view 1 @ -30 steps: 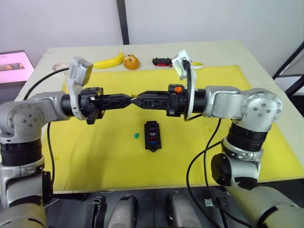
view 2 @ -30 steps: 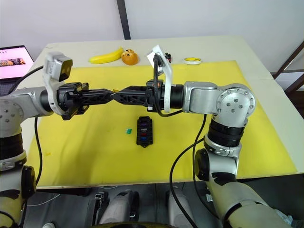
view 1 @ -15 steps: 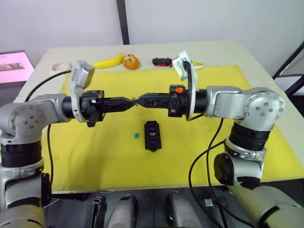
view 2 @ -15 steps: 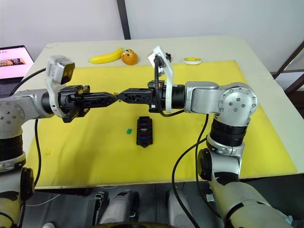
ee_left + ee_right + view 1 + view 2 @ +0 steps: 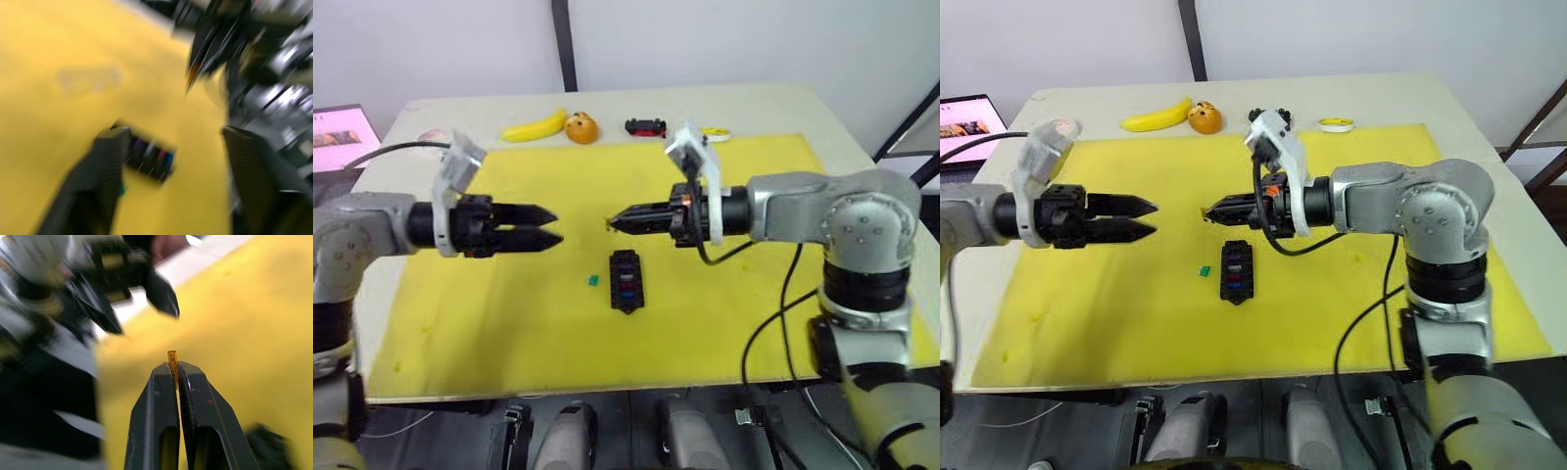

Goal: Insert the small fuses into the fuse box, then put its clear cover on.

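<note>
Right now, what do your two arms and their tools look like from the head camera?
Both arms are silver-grey metal with rounded joint housings and black collars at the wrists. Each ends in a tool of two black tapered fingers: the left tool and the right tool. A white camera bracket sits on each wrist, and black cables loop from the wrists back along both arms. The right wrist shows a small orange mark.

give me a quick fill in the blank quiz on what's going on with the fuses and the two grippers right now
1. The right gripper is shut on an ____ fuse.
2. The left gripper hangs over the yellow mat with its fingers ____.
3. A loose ____ fuse lies on the mat beside the fuse box.
4. The banana lies next to an ____ fruit on the table.

Missing words: amber; open; green; orange
</note>
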{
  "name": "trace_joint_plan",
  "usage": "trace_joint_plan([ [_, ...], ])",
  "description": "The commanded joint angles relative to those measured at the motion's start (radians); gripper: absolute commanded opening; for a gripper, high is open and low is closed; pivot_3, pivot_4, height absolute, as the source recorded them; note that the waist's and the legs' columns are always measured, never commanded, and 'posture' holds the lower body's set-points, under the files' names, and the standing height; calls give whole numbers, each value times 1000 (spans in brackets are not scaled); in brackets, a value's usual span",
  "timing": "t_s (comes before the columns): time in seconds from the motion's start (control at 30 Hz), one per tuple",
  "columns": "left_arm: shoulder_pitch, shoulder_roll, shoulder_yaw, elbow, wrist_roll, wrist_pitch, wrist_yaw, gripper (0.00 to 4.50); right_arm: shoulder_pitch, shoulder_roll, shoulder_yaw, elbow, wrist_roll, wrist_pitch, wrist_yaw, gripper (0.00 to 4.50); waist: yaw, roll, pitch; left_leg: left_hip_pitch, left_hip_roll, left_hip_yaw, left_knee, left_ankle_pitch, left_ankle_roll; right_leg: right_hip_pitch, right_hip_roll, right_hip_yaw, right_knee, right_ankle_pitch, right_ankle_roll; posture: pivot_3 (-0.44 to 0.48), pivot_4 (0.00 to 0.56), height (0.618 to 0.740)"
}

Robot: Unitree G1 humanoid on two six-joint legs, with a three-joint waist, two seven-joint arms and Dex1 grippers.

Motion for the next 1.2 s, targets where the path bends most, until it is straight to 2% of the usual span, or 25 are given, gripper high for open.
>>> trace_joint_plan([
  [0.03,24,27,-42,-12,94,-131,-60,4398,20,-28,112,5,-162,-259,181,0,2,0,0,0,0,0,0,0,0,0,0,0,0,0,0,0,150,740],
  [0.2,73,4,-51,-69,121,-174,-42,4398,76,-32,260,169,-404,-580,358,0,5,-2,1,-1,0,0,1,0,0,0,-1,0,0,0,0,0,150,740],
  [0.43,143,-12,-43,-135,141,-214,-19,4398,115,25,286,392,-567,-843,478,0,3,-2,1,-1,1,0,2,0,1,0,-1,0,0,0,0,0,150,740],
  [0.67,169,-22,-47,-163,156,-236,2,4398,109,51,239,480,-603,-908,533,0,4,-2,1,0,1,0,2,0,1,0,-1,0,0,0,0,0,150,740],
  [1.2,166,-37,-52,-164,170,-249,12,4398,132,69,222,530,-667,-959,588,0,4,-2,1,0,1,0,2,0,1,0,-1,0,1,0,0,0,150,740],
])
